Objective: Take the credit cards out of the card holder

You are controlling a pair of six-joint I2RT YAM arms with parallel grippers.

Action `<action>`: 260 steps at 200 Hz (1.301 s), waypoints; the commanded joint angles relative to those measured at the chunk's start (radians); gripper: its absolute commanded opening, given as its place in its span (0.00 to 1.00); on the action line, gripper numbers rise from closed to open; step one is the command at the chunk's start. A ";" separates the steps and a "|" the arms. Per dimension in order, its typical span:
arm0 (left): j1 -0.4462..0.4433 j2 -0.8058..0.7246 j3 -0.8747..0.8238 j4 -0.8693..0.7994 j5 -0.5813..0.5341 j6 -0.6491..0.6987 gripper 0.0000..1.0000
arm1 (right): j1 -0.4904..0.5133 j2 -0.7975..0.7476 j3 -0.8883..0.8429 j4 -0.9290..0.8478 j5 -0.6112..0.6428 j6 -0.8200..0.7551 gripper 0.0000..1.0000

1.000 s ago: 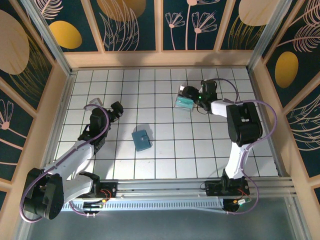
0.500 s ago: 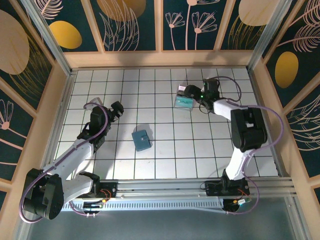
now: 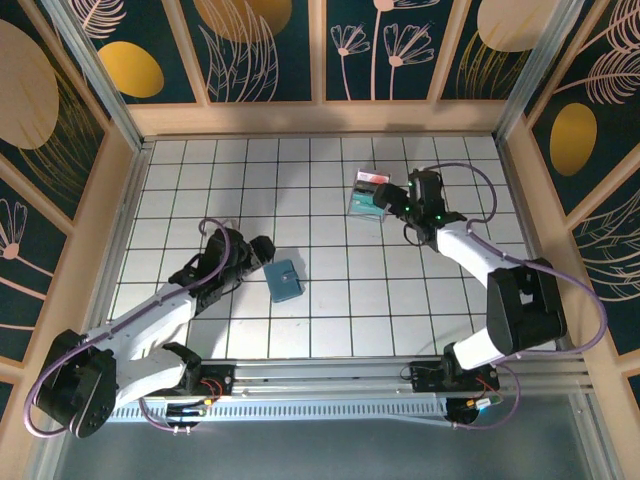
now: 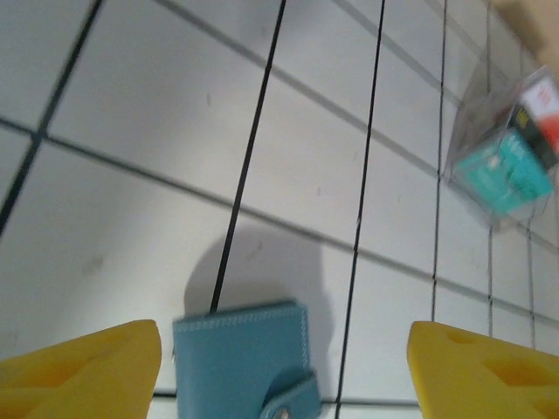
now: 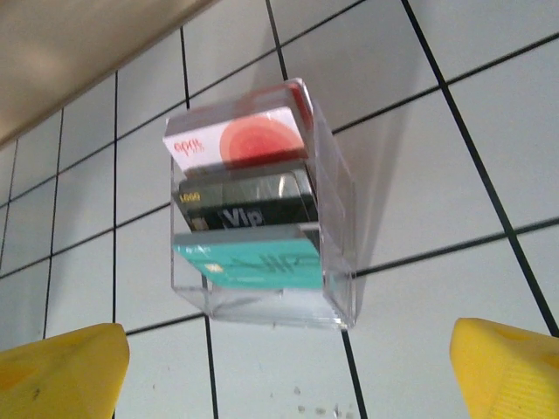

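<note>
The left pincer (image 4: pixel 284 340) stands spread, its two yellow fingers (image 4: pixel 79 367) wide apart with nothing pinched. The blue card holder (image 4: pixel 240 358) lies flat and snapped shut below them. It sits well clear of both fingers. The fingertips do not touch the counter (image 3: pixel 330 330). From above, this pincer hovers well above the counter by the card holder's far-left corner, and the card holder rests left of the counter's middle. Bare white tiles lie open on every side of it, and the wooden rim (image 3: pixel 320 117) is well away. The right pincer (image 5: pixel 290 349) is spread too and grips nothing. A clear tray (image 5: pixel 332 218) with red, black and teal layers lies just ahead of its fingertips without touching them. That tray sits at the back right, near the far rim and well apart from the card holder, with open tiles between the two.
</note>
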 commanded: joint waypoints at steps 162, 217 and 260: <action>-0.072 0.218 -0.072 0.060 0.178 0.002 0.46 | 0.082 -0.086 -0.037 -0.029 0.097 0.027 0.94; -0.072 0.210 -0.080 0.121 0.186 0.009 0.35 | 0.083 -0.062 -0.030 -0.003 0.066 0.033 0.94; -0.073 0.216 -0.074 0.171 0.198 0.002 0.19 | 0.083 -0.022 -0.024 -0.003 0.042 0.033 0.94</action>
